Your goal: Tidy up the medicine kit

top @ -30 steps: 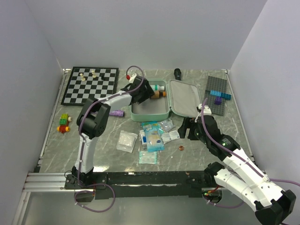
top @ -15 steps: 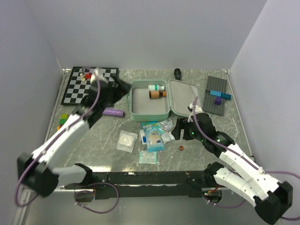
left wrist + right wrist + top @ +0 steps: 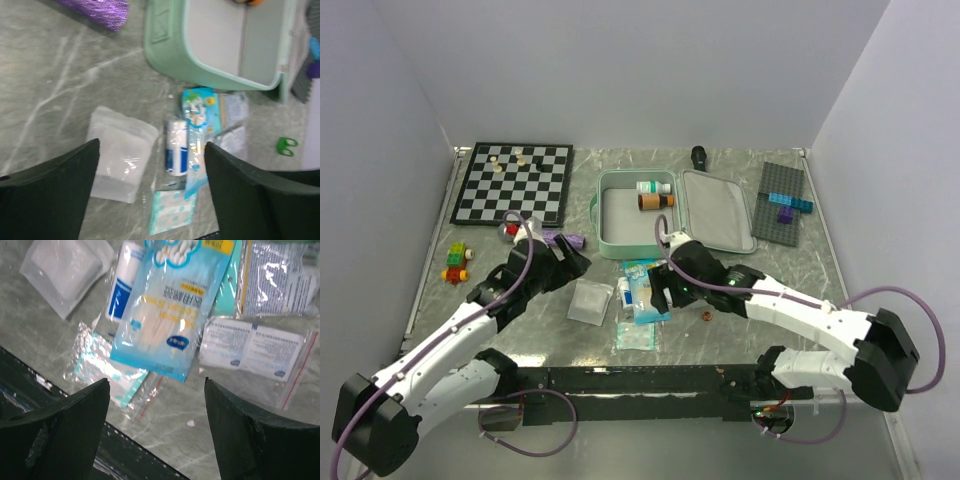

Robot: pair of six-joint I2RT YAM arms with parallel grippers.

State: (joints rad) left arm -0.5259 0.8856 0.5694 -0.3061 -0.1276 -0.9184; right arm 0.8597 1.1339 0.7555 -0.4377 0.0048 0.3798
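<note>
The mint-green medicine kit lies open at the back centre, its lid flat to the right. Two small bottles lie in it. In front of it lie loose packets: a blue cotton-swab pack, a white tube, a white gauze pouch and a teal-spotted packet. My left gripper is open and empty, just left of the gauze pouch. My right gripper is open and empty above the swab pack.
A purple object lies left of the kit. A chessboard is at the back left, a toy brick car at the left edge. A grey baseplate with bricks sits back right. A coin lies near the packets.
My left arm left the kit, swung out over the chessboard side and now hovers beside the gauze pouch. My right arm moved left from beside the lid to over the packets.
</note>
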